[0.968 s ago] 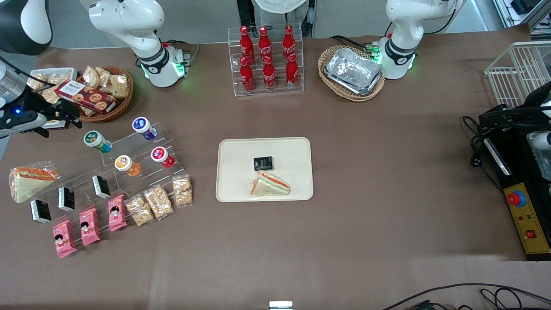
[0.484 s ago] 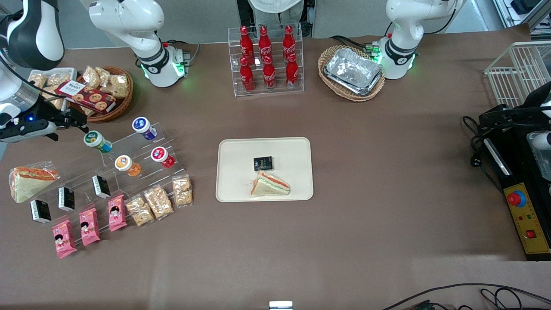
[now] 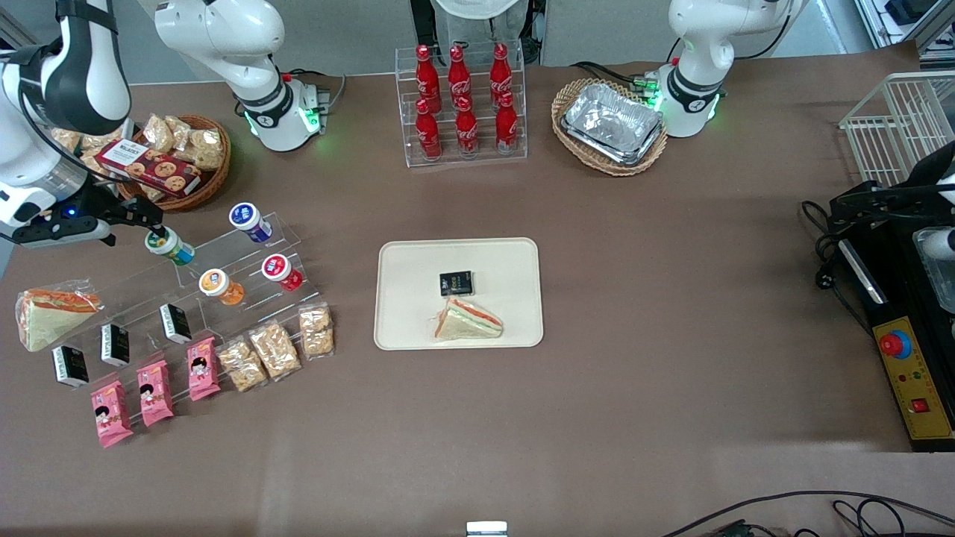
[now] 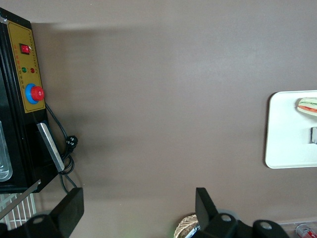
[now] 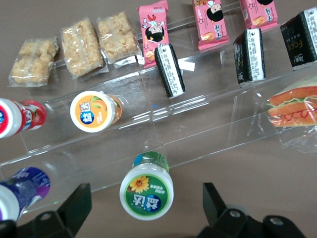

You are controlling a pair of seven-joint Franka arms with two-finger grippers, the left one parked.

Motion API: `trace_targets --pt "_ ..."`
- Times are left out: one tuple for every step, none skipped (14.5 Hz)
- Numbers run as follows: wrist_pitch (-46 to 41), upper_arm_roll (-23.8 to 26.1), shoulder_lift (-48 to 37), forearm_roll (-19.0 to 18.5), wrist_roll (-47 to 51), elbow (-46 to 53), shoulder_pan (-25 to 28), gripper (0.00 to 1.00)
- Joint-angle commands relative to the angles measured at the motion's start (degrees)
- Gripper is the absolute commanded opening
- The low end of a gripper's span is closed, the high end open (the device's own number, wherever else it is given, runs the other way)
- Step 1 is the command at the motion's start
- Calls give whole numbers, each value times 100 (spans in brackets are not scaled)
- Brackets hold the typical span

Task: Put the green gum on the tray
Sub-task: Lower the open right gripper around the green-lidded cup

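Green gum stands on the top step of a clear stepped rack toward the working arm's end of the desk, its white-rimmed lid tipped up and outward. The pincer hangs just above it with its fingers spread wide; in the right wrist view the gum's lid sits squarely between the two dark fingertips, with open space at each side, so nothing is gripped yet.

By my reading the step in hand is the approach to the grasp: the pincer is lined up over the bottle but not down around it. The next move calls for a short descent until the fingers bracket the lid or the body just under it, then a firm close. Because the bottle leans on the sloped step, the fingers should close across its round sides and not push on the lid, or it may roll or slide off the step.

Close neighbours need care: a blue-lidded bottle shares the same step, and an orange-lidded one stands one step lower.

Well apart, mid-desk, lies the beige tray, already holding a wrapped sandwich and a small black packet; bare tray floor shows around both.
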Motion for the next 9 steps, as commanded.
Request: trace_targets --pt "455 39 -175 -37 213 -409 -42 100" --pt "552 39 -148 -37 213 -444 -42 100" --pt "683 39 -122 -37 213 -523 -42 100" --pt "841 39 -113 -37 213 -628 -42 100" --pt "982 39 -96 -37 213 -707 -42 100" --pt "1061 31 -61 -37 213 -743 -42 100" --pt "1149 31 -25 -37 204 -769 -42 100" --pt "1237 31 10 -37 204 -796 -42 100" --pt "1290 31 27 -37 187 -831 -42 100"
